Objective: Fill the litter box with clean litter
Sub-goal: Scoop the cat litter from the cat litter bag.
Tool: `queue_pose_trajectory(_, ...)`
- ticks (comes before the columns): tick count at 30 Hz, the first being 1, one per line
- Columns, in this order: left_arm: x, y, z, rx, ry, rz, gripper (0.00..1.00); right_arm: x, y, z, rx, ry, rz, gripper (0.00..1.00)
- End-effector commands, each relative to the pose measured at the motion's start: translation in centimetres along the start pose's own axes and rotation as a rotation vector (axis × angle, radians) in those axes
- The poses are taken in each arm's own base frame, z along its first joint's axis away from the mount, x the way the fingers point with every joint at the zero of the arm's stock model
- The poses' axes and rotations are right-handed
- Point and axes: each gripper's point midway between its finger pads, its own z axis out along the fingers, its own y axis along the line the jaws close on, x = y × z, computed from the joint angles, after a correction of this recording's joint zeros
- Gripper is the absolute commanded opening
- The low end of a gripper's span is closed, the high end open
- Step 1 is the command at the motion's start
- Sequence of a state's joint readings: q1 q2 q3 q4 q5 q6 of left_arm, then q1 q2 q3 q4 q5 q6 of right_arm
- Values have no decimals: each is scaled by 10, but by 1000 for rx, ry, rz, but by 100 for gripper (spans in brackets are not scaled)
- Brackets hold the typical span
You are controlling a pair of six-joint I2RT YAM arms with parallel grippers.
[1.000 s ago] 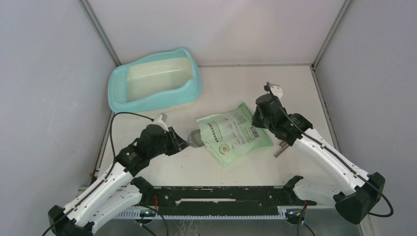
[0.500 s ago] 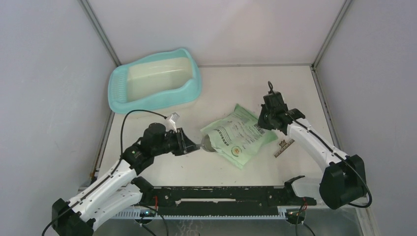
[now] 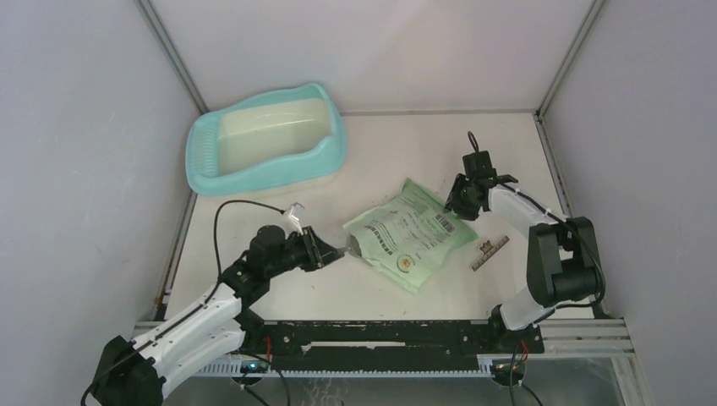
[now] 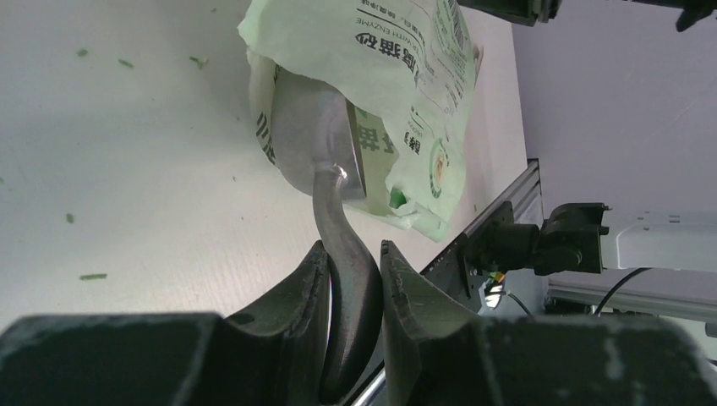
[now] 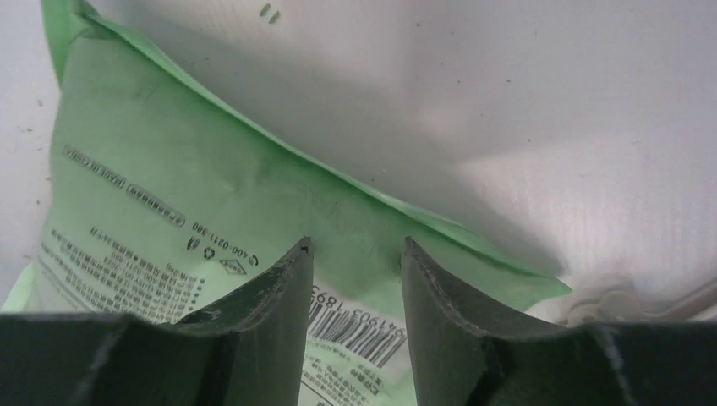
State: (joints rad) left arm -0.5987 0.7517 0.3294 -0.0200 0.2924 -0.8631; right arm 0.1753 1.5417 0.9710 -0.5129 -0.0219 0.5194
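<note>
- Litter box [image 3: 270, 175]: well apart from the left gripper [image 3: 325, 252], beyond it and to its left. Inside is bare cream. Stiff, light tray that needs no hold.
- Left gripper: nearly closed, clamped on the scoop [image 4: 309, 127] handle. Scoop is rigid metal, with its bowl just ahead of the fingers, tucked into the bag [image 4: 406, 51] mouth.
- Litter [image 4: 91, 277]: a few green crumbs on the counter [image 4: 152, 186] beside the left gripper. The bulk is presumably in the bag, unseen. Loose and quick to spill, not pinchable; take by scoop, kept level.
- Bag: flat between both grippers. Soft, slick film, likely to sag and slide; take by an edge or corner.
- Right gripper [image 5: 355, 254]: jaws parted, holding nothing, poised over the bag's edge by the barcode.
</note>
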Motion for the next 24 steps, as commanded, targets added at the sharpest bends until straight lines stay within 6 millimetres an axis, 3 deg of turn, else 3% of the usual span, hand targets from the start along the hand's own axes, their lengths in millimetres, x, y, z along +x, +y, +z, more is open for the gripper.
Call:
queue_pose_trajectory(1,-18,-18,5,130,-110,28,16,-18,21,6,-72,-28,-18,52)
queue_pose_trajectory(7,-16,-15,14,153,-111,22,16,-1,28,18,-73,37,-71,51)
queue_pose_trajectory(12,-13,4,29,-19,-22,-75,16,11,33,18,-39,39,-138,50)
queue_pose_trajectory(19,-26,-9,28,-96,3,-144,17,20,37,16,-1,23,-194,50)
queue_pose_trajectory(24,-31,-12,39,-102,18,-150,17,28,41,20,-9,29,-193,50)
